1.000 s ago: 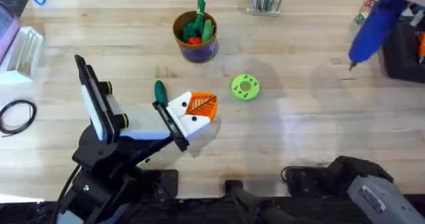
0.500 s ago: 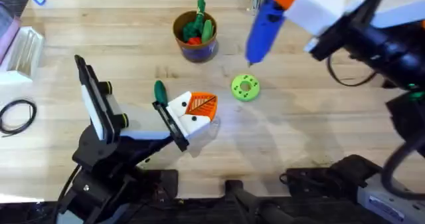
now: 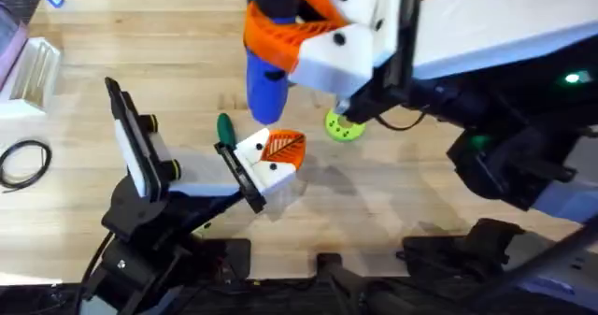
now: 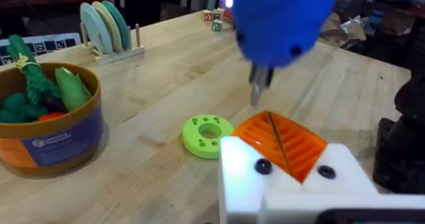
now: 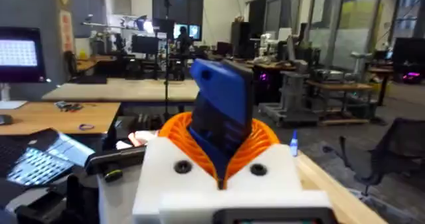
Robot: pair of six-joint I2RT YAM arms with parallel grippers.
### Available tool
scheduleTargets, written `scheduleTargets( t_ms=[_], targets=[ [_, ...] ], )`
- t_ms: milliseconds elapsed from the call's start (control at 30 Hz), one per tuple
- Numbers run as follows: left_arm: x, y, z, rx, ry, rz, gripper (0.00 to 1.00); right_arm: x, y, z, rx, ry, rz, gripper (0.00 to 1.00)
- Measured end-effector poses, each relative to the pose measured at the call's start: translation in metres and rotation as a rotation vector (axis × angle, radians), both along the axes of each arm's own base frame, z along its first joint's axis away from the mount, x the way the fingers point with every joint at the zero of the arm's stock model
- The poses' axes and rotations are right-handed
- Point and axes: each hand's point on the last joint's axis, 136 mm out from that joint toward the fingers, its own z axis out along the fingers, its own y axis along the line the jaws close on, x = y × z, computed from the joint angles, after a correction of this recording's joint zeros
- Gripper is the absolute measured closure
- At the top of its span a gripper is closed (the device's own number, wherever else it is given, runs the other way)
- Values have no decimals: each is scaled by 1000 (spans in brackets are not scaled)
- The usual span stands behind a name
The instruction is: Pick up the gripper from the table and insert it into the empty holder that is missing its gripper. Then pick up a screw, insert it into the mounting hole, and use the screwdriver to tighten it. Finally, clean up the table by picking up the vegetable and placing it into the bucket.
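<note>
My right gripper (image 3: 280, 27) (image 5: 222, 141) is shut on the blue screwdriver (image 3: 266, 81) (image 5: 222, 108), which points down with its metal tip (image 4: 259, 84) just above my left gripper (image 3: 283, 150) (image 4: 282, 141). The left gripper's orange ribbed fingers (image 4: 299, 144) are shut together in the white holder (image 4: 242, 181). Two dark spots (image 4: 262, 165) mark its face; I cannot tell hole from screw. A dark-green vegetable (image 3: 224, 126) lies on the table beside the left gripper. The bucket (image 4: 50, 141) stands behind, holding toy vegetables; in the overhead view the right arm covers it.
A light-green disc (image 3: 344, 126) (image 4: 208, 135) lies just right of the left gripper. A black cable (image 3: 23, 161) and a white rack (image 3: 33, 67) sit at the table's left edge. A plate rack (image 4: 109, 28) stands at the back.
The right arm has swung from the far right across the middle, carrying the screwdriver, and now hangs over the left gripper. The left arm has not moved.
</note>
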Motion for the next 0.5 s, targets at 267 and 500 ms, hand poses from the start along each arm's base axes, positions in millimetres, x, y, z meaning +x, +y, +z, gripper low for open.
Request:
scheduleTargets(
  t_ms=[267,500],
  targets=[
    [0,0,0,0,0,0,996,0,11,-12,-23,28,23,978],
    [0,0,0,0,0,0,996,-3,13,-12,-17,56,45,978]
  ],
)
